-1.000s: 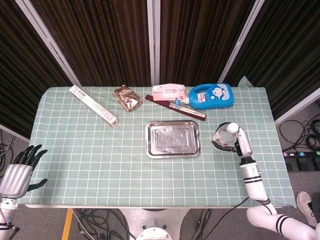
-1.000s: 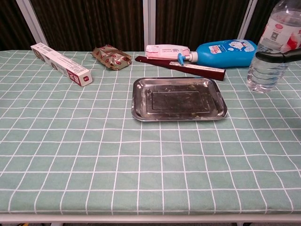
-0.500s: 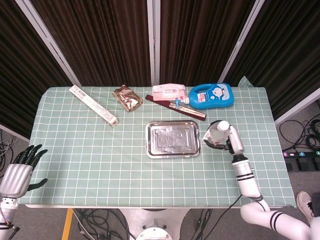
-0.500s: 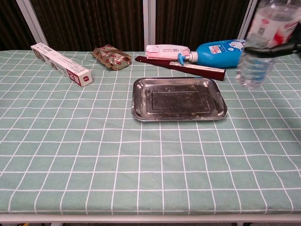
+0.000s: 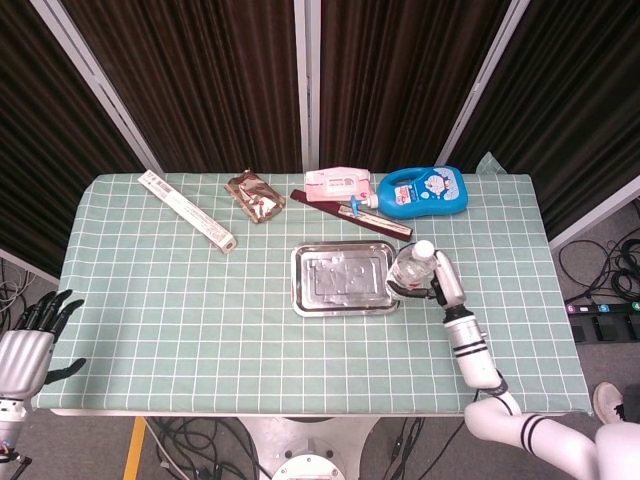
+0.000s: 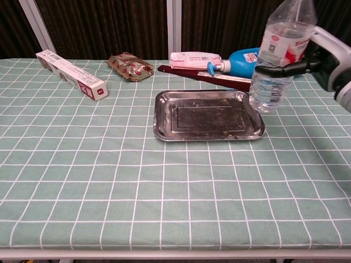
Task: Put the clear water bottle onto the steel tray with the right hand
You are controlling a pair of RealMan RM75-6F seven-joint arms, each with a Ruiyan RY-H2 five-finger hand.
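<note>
Already your right hand [image 6: 328, 60] fingers [image 6: 281, 69] wrap the clear water bottle [image 6: 277, 57] mid-body; thin, slippery plastic likely dents, so squeeze gently above the steel tray [image 6: 207, 132].

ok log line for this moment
phase: carry | right hand: holds bottle upright, above tray's right edge | tray: bare | left hand: off table, open | placed: not yet

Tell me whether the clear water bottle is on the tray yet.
Not yet. The clear water bottle, upright in the right hand, hangs over the steel tray's right edge, its base clear of the metal.
</note>
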